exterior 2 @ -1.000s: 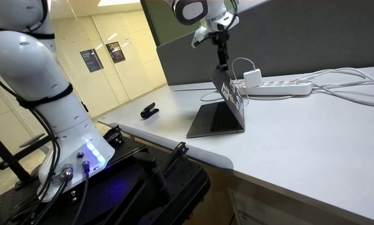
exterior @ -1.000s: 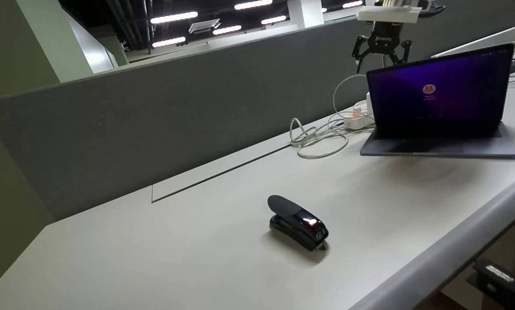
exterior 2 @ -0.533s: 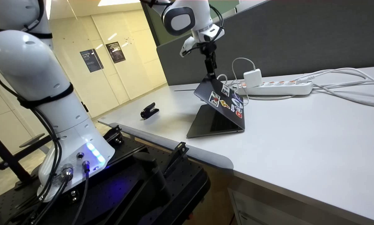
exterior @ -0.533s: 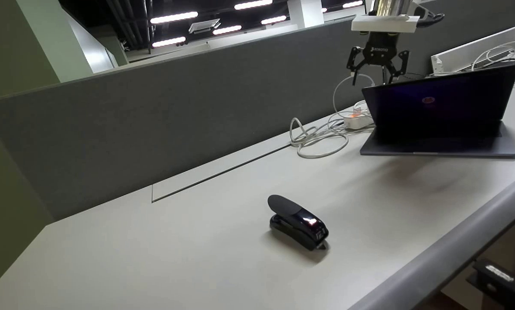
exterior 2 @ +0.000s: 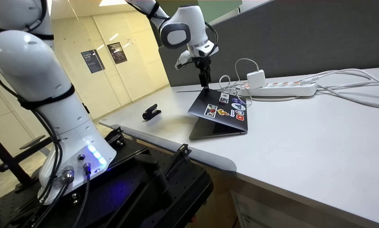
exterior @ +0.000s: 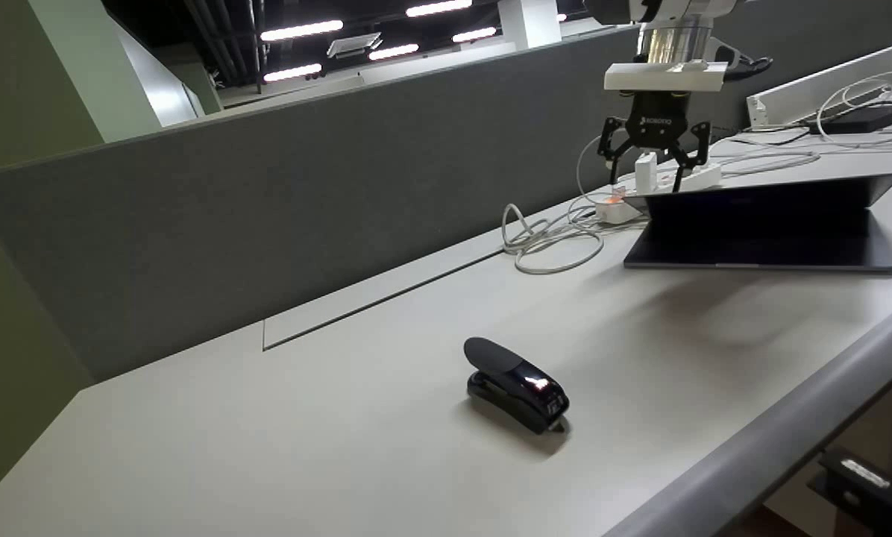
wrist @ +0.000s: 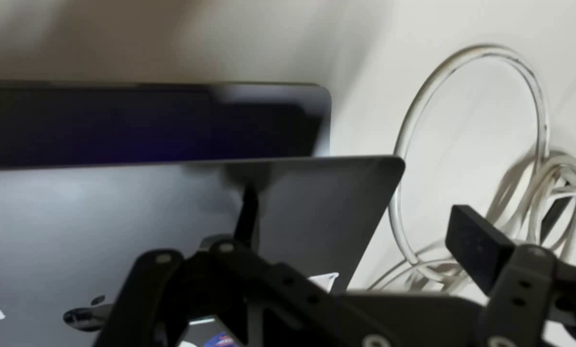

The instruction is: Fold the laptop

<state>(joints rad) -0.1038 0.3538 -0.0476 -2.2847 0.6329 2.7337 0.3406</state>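
Note:
The grey laptop stands on the white table with its lid part-way down over the keyboard base. In an exterior view, the lid (exterior: 767,198) slopes low over the dark base (exterior: 767,253). In an exterior view, its stickered outer face (exterior 2: 221,107) leans towards the robot's side. My gripper (exterior: 645,183) is open at a far corner of the lid. In the wrist view, the gripper (wrist: 358,224) has one finger over the lid's outer face (wrist: 138,207), seemingly touching it. The other finger's pad (wrist: 478,248) is beyond the lid's side edge, over the cables.
A black stapler-like object (exterior: 517,384) lies on the table. White cables (wrist: 466,58) coil beside the laptop. A white power strip (exterior 2: 281,90) with a charger (exterior 2: 256,79) lies behind it. A grey partition (exterior: 304,209) borders the table's back.
The lid has swung down towards the keyboard, from nearly upright to a low slope. My gripper has moved down and forward with it, staying open. The base and the stapler-like object have not moved.

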